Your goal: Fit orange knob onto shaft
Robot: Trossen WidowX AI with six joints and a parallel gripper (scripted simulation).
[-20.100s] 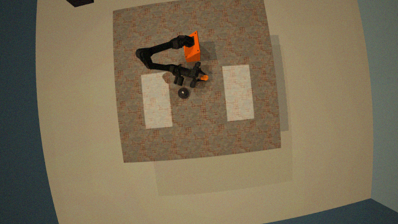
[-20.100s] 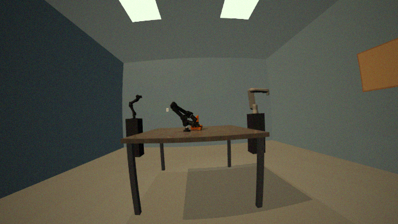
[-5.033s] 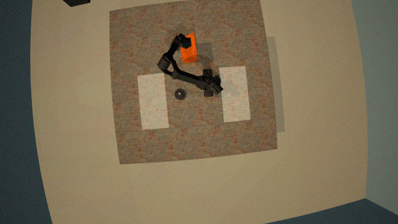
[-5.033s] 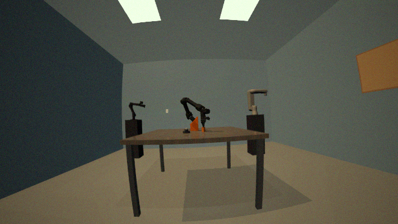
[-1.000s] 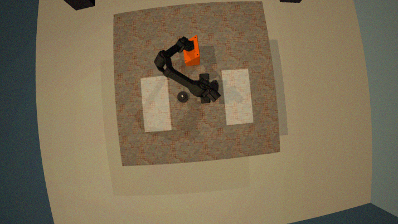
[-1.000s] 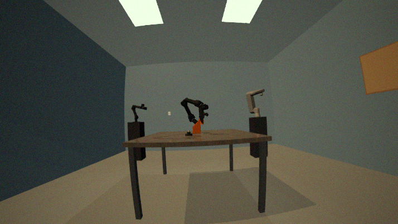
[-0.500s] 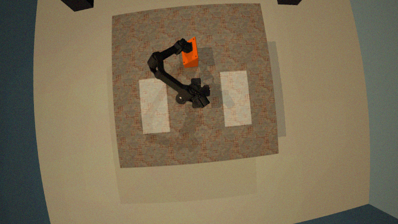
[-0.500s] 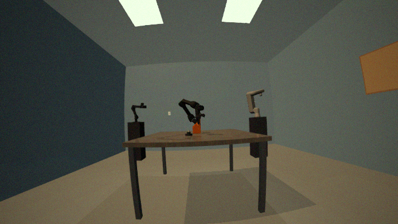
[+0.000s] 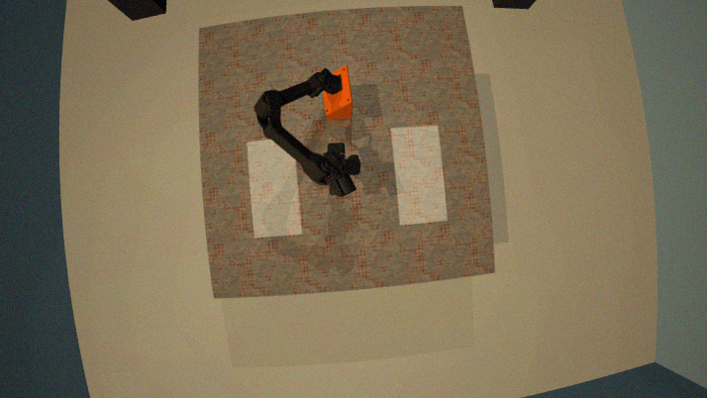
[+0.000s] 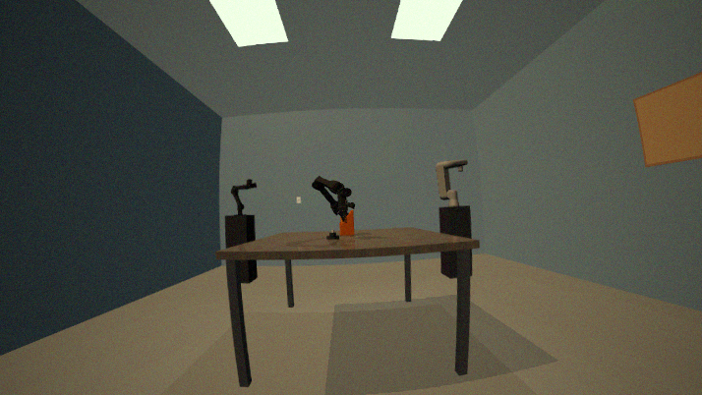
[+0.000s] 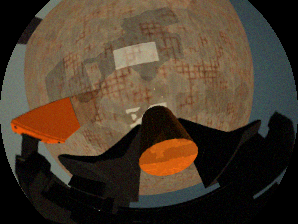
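My gripper (image 10: pixel 344 219) (image 11: pixel 158 124) is shut on the orange knob (image 11: pixel 169 157), whose round face shows between the fingers in the wrist view. The hole underneath is hidden. The round dark pedestal (image 10: pixel 332 237) stands on the table, with the small silver shaft (image 10: pixel 332 231) on top. In the exterior view the gripper is above and slightly right of the pedestal, with a gap in height. In the top view the arm hides the pedestal, and it cannot be made out in the wrist view. The flat side of the shaft is too small to tell.
An orange sloped block (image 9: pixel 339 106) (image 10: pixel 347 229) (image 11: pixel 50 121) stands at the arm's base, behind the pedestal in the exterior view. Two pale rectangles (image 9: pixel 419 173) (image 9: pixel 275 203) show on the table top (image 9: pixel 347 248). Two other arms stand on dark stands (image 10: pixel 237 231) (image 10: pixel 454 231) beyond the table.
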